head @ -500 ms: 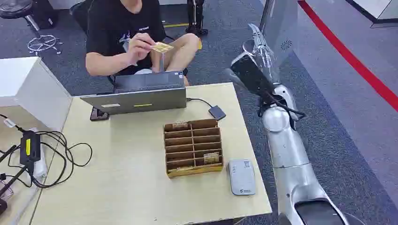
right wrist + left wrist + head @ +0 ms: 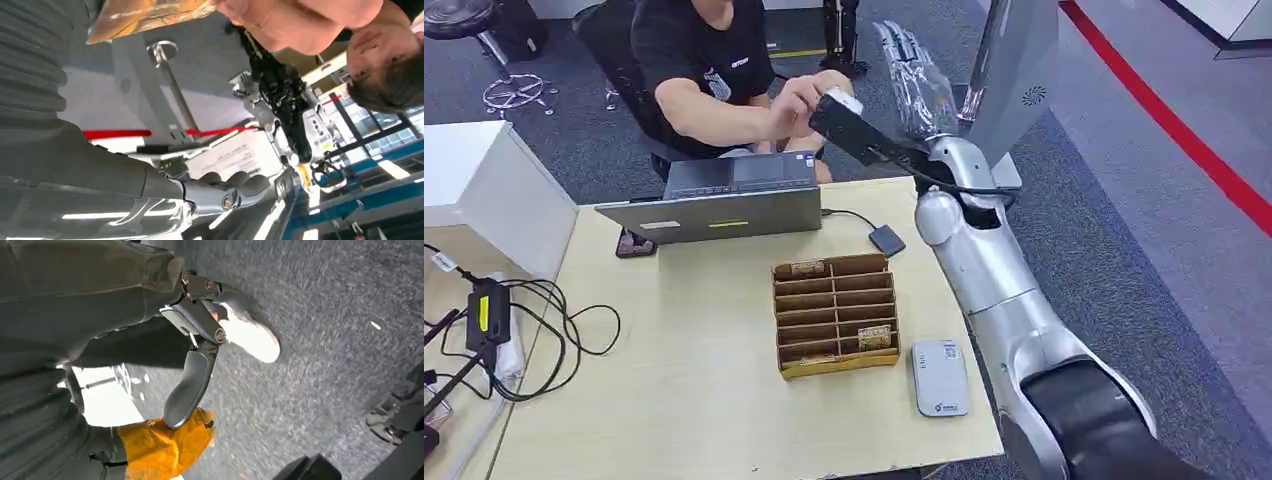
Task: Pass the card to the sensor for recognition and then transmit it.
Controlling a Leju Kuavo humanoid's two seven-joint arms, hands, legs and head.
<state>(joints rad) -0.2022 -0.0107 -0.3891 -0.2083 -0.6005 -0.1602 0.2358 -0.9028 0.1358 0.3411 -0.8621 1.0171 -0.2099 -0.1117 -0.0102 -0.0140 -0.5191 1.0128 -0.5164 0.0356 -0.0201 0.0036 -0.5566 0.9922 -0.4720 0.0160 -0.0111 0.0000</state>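
Right hand (image 2: 916, 75) is raised past the table's far edge, silver fingers straight and spread, nothing gripped. The card (image 2: 150, 15), thin, glossy, gold-brown, is in the person's hand (image 2: 809, 95) just beside the robot's palm; which way its long axis runs is hard to tell. Left hand (image 2: 200, 340) hangs over grey speckled carpet, fingers loosely apart, empty. On the pale wood table (image 2: 694, 400): a cardboard slotted organiser (image 2: 834, 315) (a few cards inside), a flat grey rounded sensor (image 2: 939, 378), and a grey laptop (image 2: 714, 205).
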